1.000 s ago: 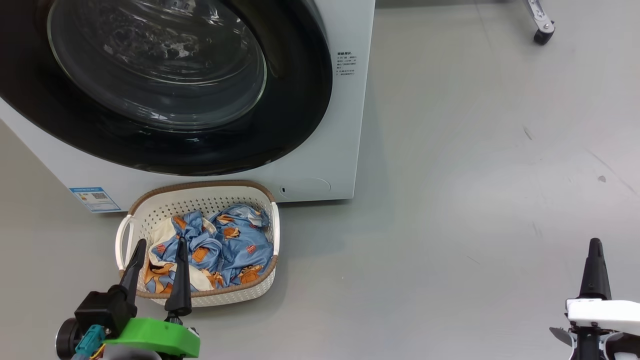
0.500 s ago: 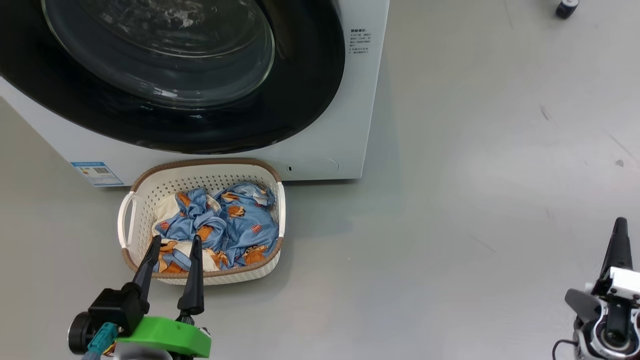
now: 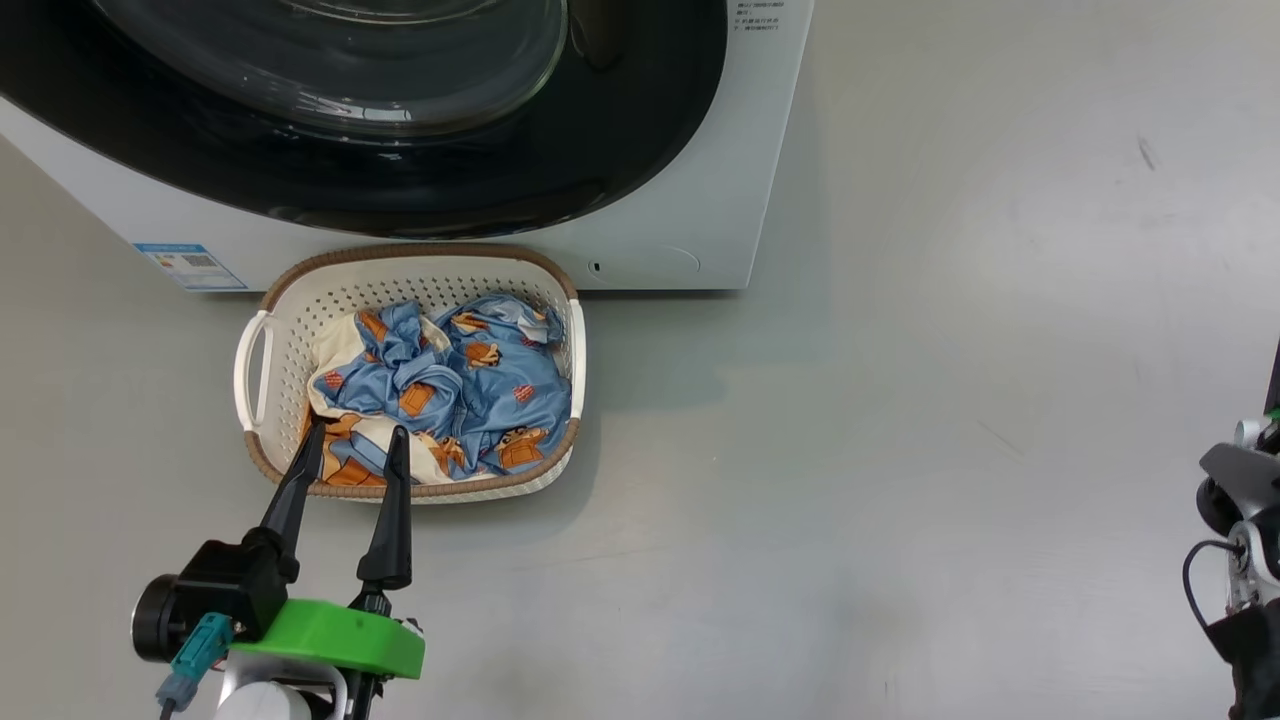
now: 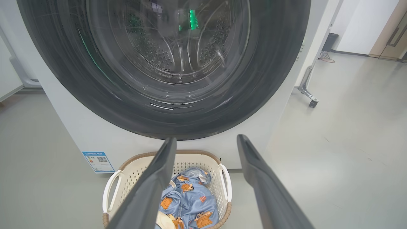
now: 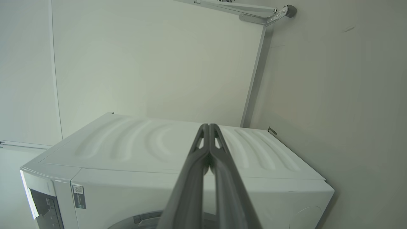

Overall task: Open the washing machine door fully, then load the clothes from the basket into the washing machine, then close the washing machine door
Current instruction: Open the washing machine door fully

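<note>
The washing machine door (image 3: 640,140) fills the upper left of the head view, its black rim lying flat against the front of the washing machine (image 3: 700,230). In the left wrist view the steel drum shows through the glass. Just below it, on the grey floor, stands the basket (image 3: 420,255), and the clothes (image 3: 470,390) lie bunched inside it. The left gripper (image 3: 358,430) is at the lower left with its fingers spread wide and nothing between them, the tips over the basket's near rim. In the right wrist view the right gripper (image 5: 209,125) has its fingers pressed together, empty, pointing over the machine's top.
</note>
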Robot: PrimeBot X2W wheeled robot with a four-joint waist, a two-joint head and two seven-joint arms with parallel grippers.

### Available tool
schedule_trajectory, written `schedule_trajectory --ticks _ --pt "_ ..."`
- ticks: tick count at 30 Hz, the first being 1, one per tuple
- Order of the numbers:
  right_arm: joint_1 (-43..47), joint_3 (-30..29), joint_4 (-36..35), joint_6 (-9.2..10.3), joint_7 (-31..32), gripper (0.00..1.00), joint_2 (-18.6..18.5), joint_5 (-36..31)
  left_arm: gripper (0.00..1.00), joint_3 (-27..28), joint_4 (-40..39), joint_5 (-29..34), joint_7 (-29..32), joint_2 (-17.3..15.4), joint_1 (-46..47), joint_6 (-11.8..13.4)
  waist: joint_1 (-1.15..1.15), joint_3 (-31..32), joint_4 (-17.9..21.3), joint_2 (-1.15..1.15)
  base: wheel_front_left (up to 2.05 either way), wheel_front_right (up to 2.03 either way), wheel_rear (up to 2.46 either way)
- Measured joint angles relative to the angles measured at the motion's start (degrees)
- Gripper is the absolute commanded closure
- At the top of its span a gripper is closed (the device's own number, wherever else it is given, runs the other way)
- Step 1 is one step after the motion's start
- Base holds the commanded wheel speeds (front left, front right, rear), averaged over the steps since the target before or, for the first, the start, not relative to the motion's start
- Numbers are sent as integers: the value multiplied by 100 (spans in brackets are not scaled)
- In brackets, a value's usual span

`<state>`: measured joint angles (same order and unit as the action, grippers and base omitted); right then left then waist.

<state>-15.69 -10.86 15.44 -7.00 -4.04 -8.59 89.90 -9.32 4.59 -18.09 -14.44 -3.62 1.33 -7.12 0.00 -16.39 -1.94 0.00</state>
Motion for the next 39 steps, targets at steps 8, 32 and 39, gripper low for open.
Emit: schedule_trajectory --ticks 8,32,39 --pt "-615 59 -54 1 420 100 -203 194 0 -23 -45 0 0 -1 188 0 0 -370 -180 0 0 0 0" --pt "-2079 806 -242 1 1340 100 -470 77 0 -36 -100 -1 0 54 465 0 0 -957 -755 0 0 0 0" --pt "-2375 976 -212 1 1540 100 -599 -36 0 -156 -68 -10 0 81 496 0 0 -1060 -974 0 0 0 0"
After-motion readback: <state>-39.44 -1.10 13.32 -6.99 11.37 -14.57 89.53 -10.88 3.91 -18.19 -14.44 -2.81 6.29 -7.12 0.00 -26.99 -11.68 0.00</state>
